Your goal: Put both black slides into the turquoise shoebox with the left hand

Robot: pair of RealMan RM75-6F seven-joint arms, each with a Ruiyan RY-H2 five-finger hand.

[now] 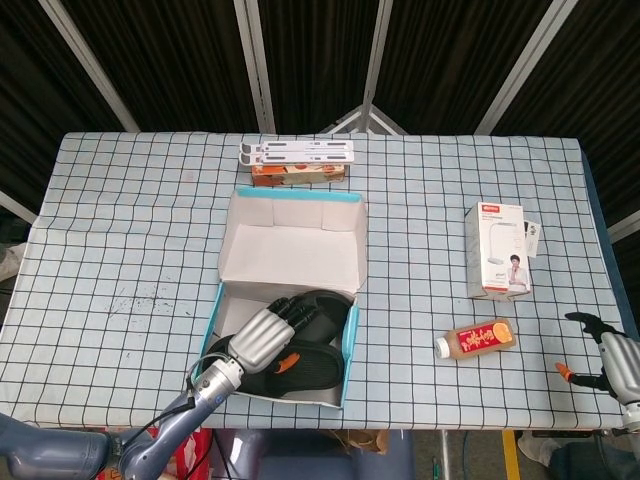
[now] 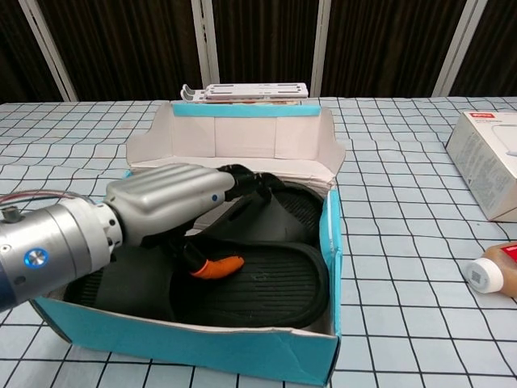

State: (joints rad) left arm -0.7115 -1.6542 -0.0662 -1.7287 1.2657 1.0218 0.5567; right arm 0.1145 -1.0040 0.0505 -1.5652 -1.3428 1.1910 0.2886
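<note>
Bright, even overhead light — soft shadows, dark backdrop, both views reasonably sharp.

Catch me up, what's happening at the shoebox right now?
The left hand is reaching into the turquoise shoebox, its fingers on the strap of a black slide. A second slide lies in the box nearer the front, so both appear to be inside. Whether the hand grips the strap or only rests on it is unclear. The right hand sits idle at the table's right edge, holding nothing, near the bottle.

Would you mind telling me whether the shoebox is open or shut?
Open: the shoebox's lid stands folded back, slides visible inside under the left hand.
</note>
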